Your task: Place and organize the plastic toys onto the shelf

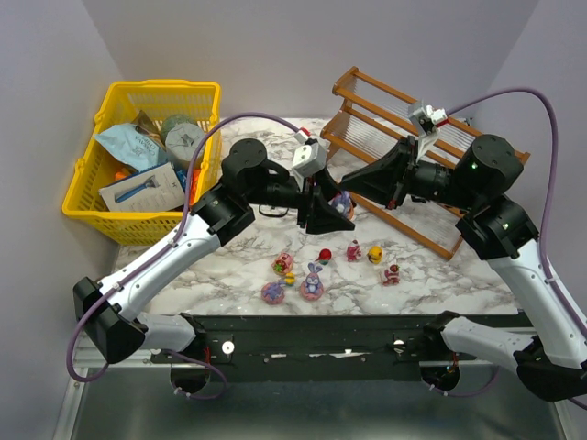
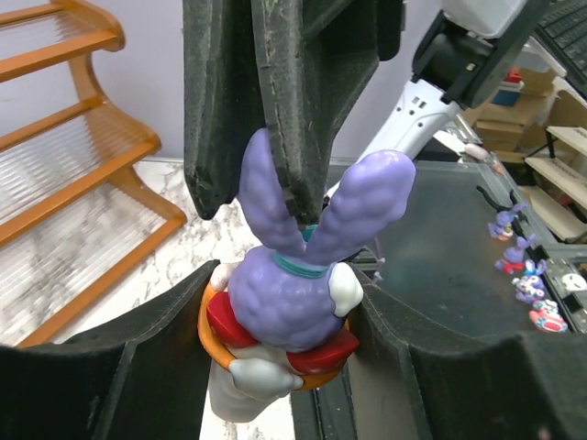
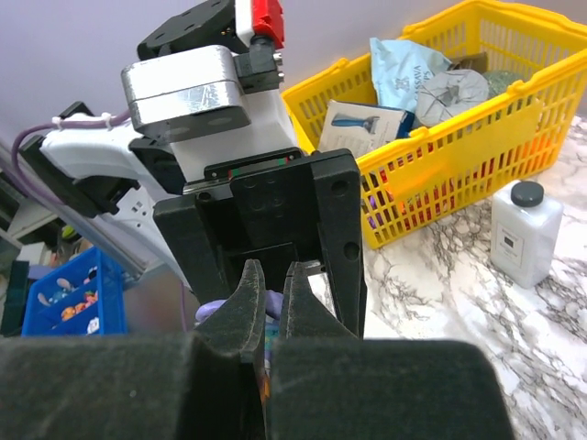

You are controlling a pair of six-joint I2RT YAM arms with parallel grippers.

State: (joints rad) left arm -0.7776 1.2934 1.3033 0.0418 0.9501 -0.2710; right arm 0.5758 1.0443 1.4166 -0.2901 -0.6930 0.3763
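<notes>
A purple bunny toy (image 2: 284, 302) with a red and orange ring round its body hangs in the air between both grippers, in front of the shelf (image 1: 404, 137). My left gripper (image 2: 280, 316) is opening round its body. My right gripper (image 3: 273, 284) comes from the opposite side and is shut on one of its ears; a bit of purple (image 3: 209, 312) shows beside its fingers. In the top view the bunny (image 1: 341, 203) sits between the two grippers. Several small toys lie on the marble table, among them a pink-purple bunny (image 1: 313, 284), a red ball-like one (image 1: 324, 255) and a yellow one (image 1: 374, 254).
A yellow mesh basket (image 1: 147, 156) full of packets stands at the back left. A white bottle with a black cap (image 3: 525, 234) stands beside it. The shelf's wooden rails (image 2: 64, 183) are close on the left of the left wrist view.
</notes>
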